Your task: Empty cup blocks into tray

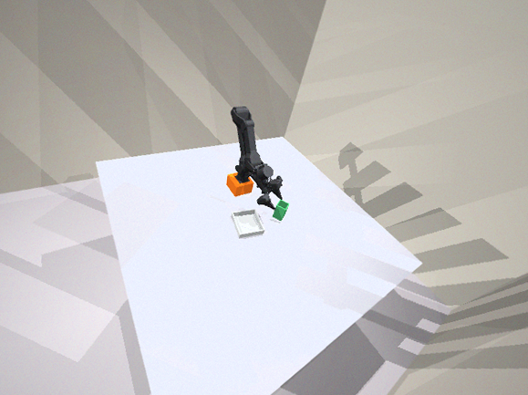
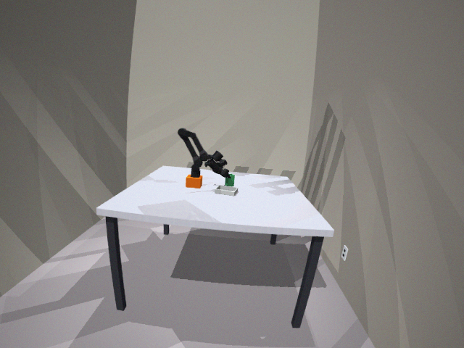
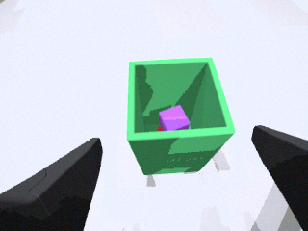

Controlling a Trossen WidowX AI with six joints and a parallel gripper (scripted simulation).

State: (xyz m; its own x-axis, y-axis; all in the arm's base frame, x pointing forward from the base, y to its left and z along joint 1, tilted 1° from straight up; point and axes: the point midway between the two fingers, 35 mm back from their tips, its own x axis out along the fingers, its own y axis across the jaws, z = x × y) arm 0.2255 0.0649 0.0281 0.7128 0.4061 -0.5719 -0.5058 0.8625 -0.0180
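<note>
The arm is matte black, built of long, slim links with rounded joints. Its foot is a boxy, bright orange block. A short, dark cylinder juts out near the tool, whose two black fingers taper to narrow, pointed tips. Fine seam lines mark one finger.
</note>
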